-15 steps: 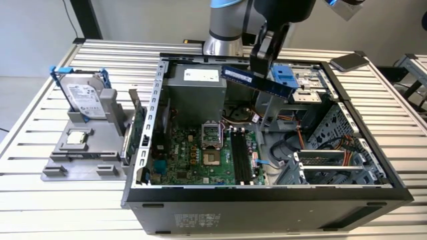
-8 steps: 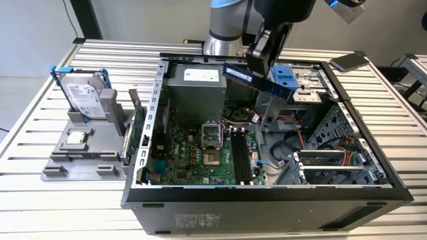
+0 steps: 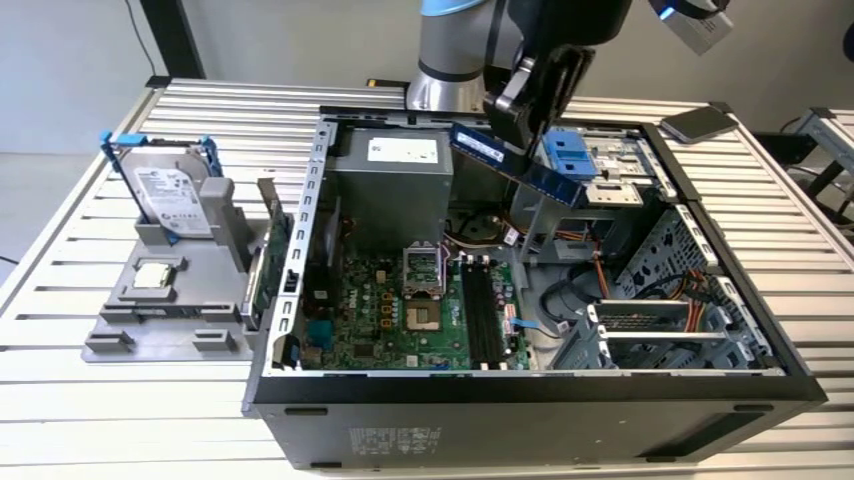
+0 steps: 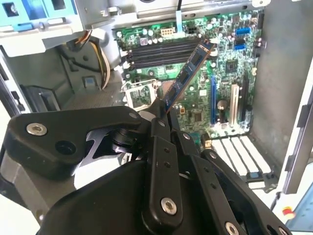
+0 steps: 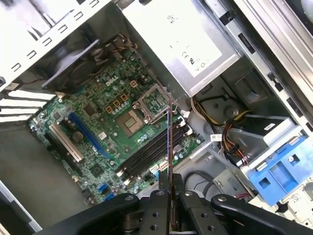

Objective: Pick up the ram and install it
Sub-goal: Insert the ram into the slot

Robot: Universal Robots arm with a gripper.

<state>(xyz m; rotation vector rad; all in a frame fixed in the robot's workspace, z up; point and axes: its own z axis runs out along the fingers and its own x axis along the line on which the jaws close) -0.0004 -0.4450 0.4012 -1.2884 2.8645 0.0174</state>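
The ram (image 3: 558, 184), a long dark blue stick, hangs tilted in the air over the open computer case (image 3: 287, 300), above its back half. My gripper (image 3: 521, 128) is shut on its upper edge. In the second wrist view the ram (image 4: 188, 76) slants out from between my fingertips (image 4: 160, 116), above the black memory slots (image 4: 164, 51) of the green motherboard. In the first wrist view the ram (image 5: 169, 142) appears edge-on, running from the gripper (image 5: 171, 190) toward the slots (image 5: 146, 155) and the CPU socket (image 5: 154, 100). It is apart from the board.
A silver power supply (image 3: 387, 175) fills the case's back. A blue drive bracket (image 3: 574, 152) and orange cables (image 3: 601, 275) lie on the exterior view's right. Outside the case, an upright green card (image 3: 274, 262) and a hard drive (image 3: 171, 195) stand on a grey holder.
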